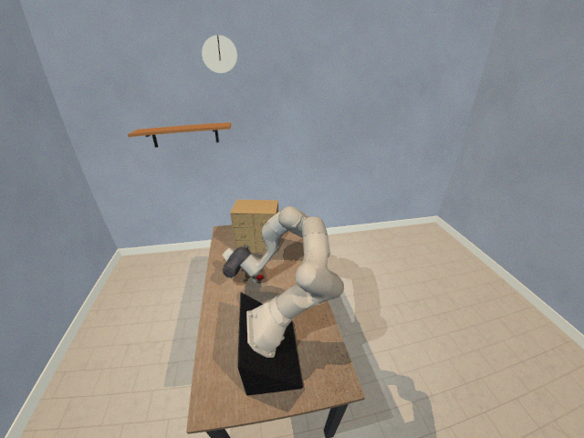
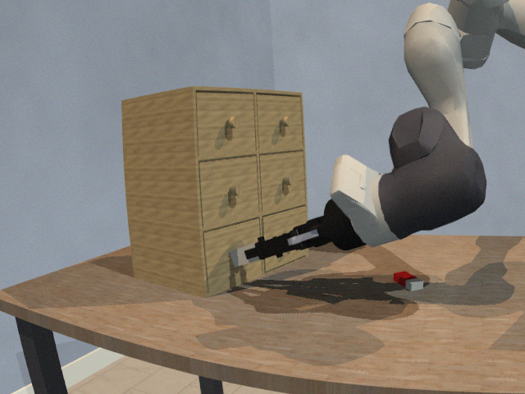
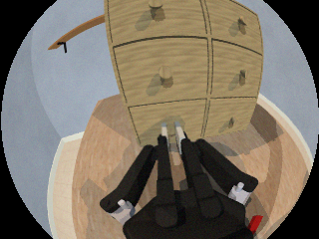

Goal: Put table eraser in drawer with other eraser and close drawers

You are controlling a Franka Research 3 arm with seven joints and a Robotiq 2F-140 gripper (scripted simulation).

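The small wooden chest (image 1: 255, 206) (image 2: 163, 190) (image 3: 159, 55) stands upright at the back of the table, with two columns of three drawers. All its drawers look pushed in, and their contents are hidden. My gripper (image 2: 242, 257) (image 3: 170, 128) reaches forward to the bottom left drawer (image 2: 214, 254) (image 3: 141, 119). Its fingertips are close together on either side of that drawer's knob and look shut on it; the fingers partly hide the knob. The red and white eraser (image 1: 259, 276) (image 2: 408, 281) (image 3: 256, 223) lies on the table in front of the chest, behind and below the gripper's fingers.
The table (image 1: 214, 401) (image 2: 139, 335) carries the arm's black base block (image 1: 268, 377) at its near end. The other drawers' knobs stick out above and to the right of the fingers. An orange shelf (image 1: 182, 129) hangs on the wall, far from the arm.
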